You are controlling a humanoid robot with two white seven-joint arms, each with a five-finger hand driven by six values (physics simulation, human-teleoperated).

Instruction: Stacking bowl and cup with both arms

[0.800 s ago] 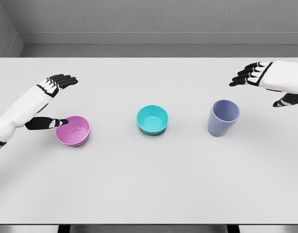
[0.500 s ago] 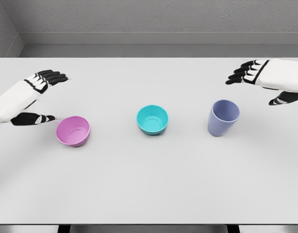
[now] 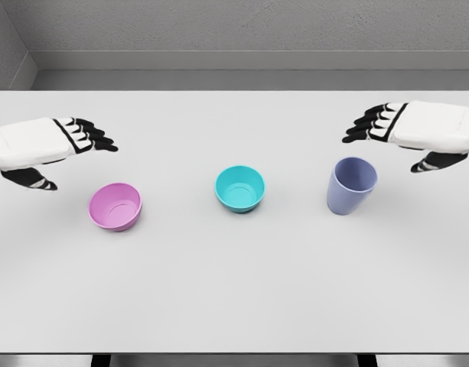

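My two hands hover open above the worktop, neither holding anything, with two bowls and a cup standing apart below them.

Over the last second I have drawn my left hand (image 3: 47, 145) back and up from the pink bowl (image 3: 115, 206), so it now hangs up and to the left of the bowl with fingers spread; my right hand (image 3: 406, 130) has drifted inward, fingers released, just behind the lavender cup (image 3: 351, 185). I judge no grasp has begun and the stacking is not yet started. The teal bowl (image 3: 239, 188) sits between them, well apart from both. All three look like smooth, matte plastic: the bowls round and shallow, the cup tall and tapered. The worktop (image 3: 234, 290) is plain pale grey.
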